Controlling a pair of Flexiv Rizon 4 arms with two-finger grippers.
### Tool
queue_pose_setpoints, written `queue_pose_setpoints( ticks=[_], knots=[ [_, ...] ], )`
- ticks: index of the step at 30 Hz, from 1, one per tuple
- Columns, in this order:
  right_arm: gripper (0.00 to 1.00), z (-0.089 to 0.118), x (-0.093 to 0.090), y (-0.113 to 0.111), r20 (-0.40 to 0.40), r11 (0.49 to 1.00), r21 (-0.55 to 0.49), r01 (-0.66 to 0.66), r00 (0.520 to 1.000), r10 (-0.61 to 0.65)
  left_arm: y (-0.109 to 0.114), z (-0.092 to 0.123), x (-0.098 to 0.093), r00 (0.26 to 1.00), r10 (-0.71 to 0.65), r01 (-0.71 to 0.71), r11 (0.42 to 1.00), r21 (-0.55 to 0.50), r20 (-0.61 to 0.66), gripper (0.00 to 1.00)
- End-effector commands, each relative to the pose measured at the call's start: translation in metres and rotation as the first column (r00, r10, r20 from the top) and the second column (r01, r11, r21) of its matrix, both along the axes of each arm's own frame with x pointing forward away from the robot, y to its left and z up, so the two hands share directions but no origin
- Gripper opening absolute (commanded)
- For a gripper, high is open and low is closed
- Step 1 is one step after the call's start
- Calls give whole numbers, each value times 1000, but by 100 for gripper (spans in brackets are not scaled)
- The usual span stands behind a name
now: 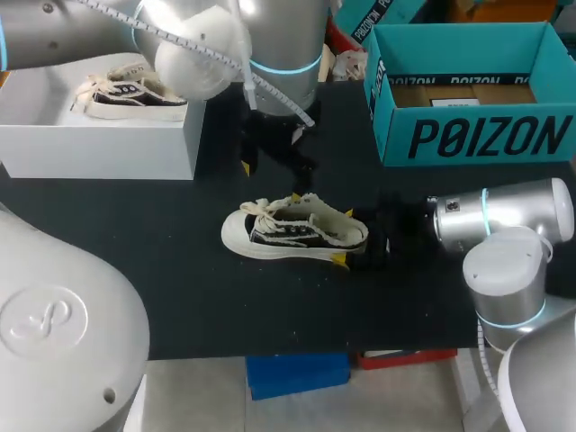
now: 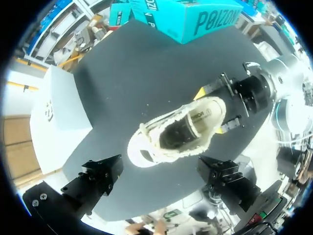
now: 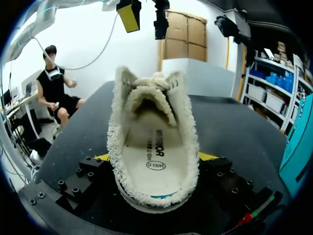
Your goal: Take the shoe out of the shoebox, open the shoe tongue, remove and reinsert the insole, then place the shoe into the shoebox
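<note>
Off to one side of the left gripper, at the table's far corner: a white shoebox, open on top, with a second shoe lying inside. Well off to the side of the right gripper: a teal box, also open, with brown card and a pale slip on its floor.

Between the two boxes, upright on its sole on the black table: the shoe. Low sneaker, cream sole and toe cap, dark canvas sides, cream laces, frayed cream edging round the opening. Heel pinched in the right gripper, one yellow tip pressed against each side, toe pointing straight ahead of it. Seen from that wrist, pale insole lying flat inside with dark print near the heel, tongue arching over the far end of the opening.

Directly above the shoe: the left gripper, fingers spread wide, touching nothing, opening of the shoe straight ahead of it.
</note>
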State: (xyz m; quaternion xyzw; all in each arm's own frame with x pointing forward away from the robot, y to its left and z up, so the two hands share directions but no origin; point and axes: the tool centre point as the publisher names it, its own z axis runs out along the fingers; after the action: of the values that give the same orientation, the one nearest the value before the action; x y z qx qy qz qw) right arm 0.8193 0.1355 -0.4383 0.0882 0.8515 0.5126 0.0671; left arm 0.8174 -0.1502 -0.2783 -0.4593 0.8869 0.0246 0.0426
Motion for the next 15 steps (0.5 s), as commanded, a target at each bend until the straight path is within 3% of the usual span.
queue_pose_setpoints(
  ticks=[1, 8, 15],
  knots=[
    [0, -2, 2, 2, -2, 1000, -3, 1, 1000, -1, -13, 1, 2, 995, 93, -88, 981, 172, -21, 100],
    [0, -2, 2, 2, -2, 1000, -3, 1, 1000, -1, -33, -13, -6, 983, 182, -184, 977, 110, 27, 100],
    [0, -2, 2, 2, -2, 1000, -3, 1, 1000, -1, -47, -26, -2, 960, 270, -277, 954, 113, 76, 100]
  ],
)
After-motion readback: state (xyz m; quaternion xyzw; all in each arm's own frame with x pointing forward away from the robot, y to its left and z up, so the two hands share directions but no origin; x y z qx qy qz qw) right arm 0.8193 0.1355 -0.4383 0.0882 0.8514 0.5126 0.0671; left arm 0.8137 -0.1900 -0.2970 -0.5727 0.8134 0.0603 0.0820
